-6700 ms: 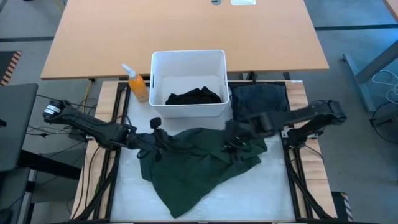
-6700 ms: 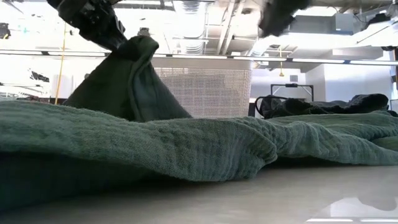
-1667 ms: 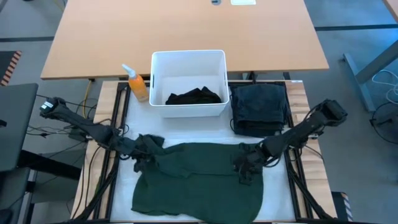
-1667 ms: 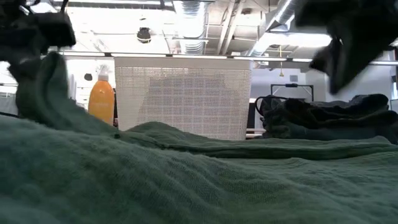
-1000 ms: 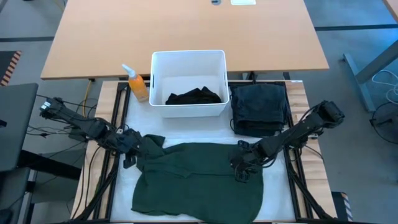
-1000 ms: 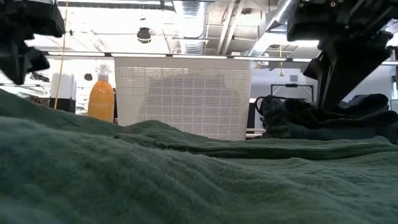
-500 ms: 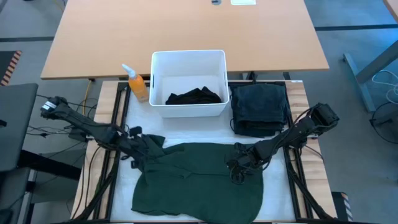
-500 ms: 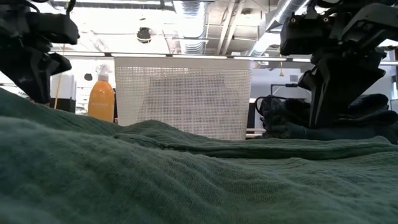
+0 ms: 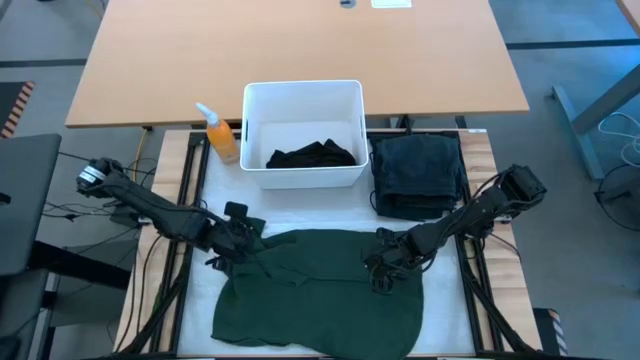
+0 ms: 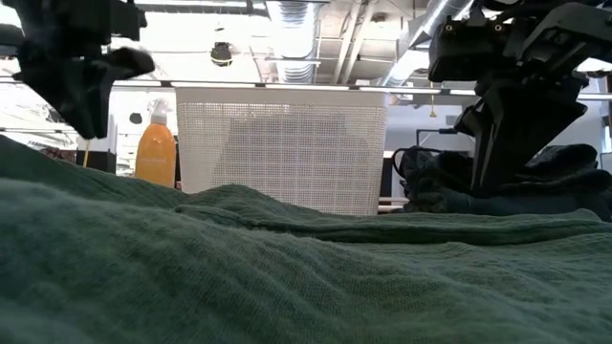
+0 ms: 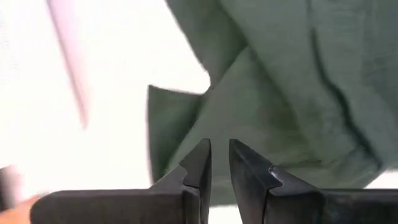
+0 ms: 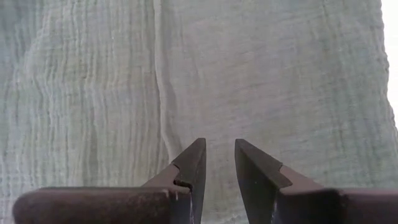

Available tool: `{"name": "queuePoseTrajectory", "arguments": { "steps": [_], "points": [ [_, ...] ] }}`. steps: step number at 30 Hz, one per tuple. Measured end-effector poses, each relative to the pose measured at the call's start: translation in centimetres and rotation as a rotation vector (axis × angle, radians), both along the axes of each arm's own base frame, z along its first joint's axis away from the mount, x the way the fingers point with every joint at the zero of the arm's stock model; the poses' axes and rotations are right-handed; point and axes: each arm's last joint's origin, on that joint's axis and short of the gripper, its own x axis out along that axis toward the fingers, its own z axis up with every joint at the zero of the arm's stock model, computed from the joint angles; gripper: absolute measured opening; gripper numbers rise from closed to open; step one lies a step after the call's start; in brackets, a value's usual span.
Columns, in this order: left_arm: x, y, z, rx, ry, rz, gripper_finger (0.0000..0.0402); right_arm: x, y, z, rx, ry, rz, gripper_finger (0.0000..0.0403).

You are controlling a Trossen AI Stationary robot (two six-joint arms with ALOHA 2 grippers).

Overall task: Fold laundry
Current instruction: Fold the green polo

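Note:
A dark green shirt [image 9: 320, 290] lies spread flat on the white table top, and it fills the foreground of the low view [image 10: 287, 277]. My left gripper [image 9: 238, 238] stands over the shirt's far left corner. Its fingers [image 11: 219, 152] are a narrow gap apart above a folded flap of green cloth [image 11: 171, 118]. My right gripper [image 9: 383, 265] points down over the shirt's far right part. It is open by a small gap [image 12: 219, 152] over flat crinkled cloth [image 12: 249, 74]. Nothing shows between either pair of fingers.
A white bin [image 9: 303, 100] with black clothing [image 9: 313, 156] inside stands at the table's far side. An orange spray bottle [image 9: 222, 135] stands to its left. Folded navy trousers [image 9: 418, 175] lie to its right. A bare strip of table shows between the bin and the shirt.
My left gripper has moved toward the table's right, from beside the shirt's far left corner to over it. My right gripper has shifted slightly toward the left over the shirt. The shirt has stayed flat where it lay.

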Motion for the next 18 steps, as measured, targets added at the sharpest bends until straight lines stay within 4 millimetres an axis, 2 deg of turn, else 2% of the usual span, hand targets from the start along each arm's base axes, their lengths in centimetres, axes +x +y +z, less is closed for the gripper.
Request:
{"name": "queuePoseTrajectory", "arguments": {
  "steps": [4, 12, 15, 18],
  "points": [
    [0.3, 0.0, 0.3, 0.106, 0.123, -0.070, 0.0080, 0.0, 0.0, 0.0, 0.001, -0.003, 0.000, 0.0112],
    [2.0, -0.5, -3.7, 0.232, 0.410, -0.225, 0.0190, 0.0, 0.2, 0.0, 0.003, -0.006, 0.005, 0.0112],
    [2.2, -0.6, -4.7, 0.246, 0.486, -0.242, 0.0210, -0.1, 0.4, 0.0, 0.000, -0.006, 0.020, 0.0112],
    [2.1, -0.6, -5.1, 0.236, 0.543, -0.245, 0.0211, -0.3, 0.8, 0.0, -0.005, -0.003, 0.039, 0.0112]
  ]
}}
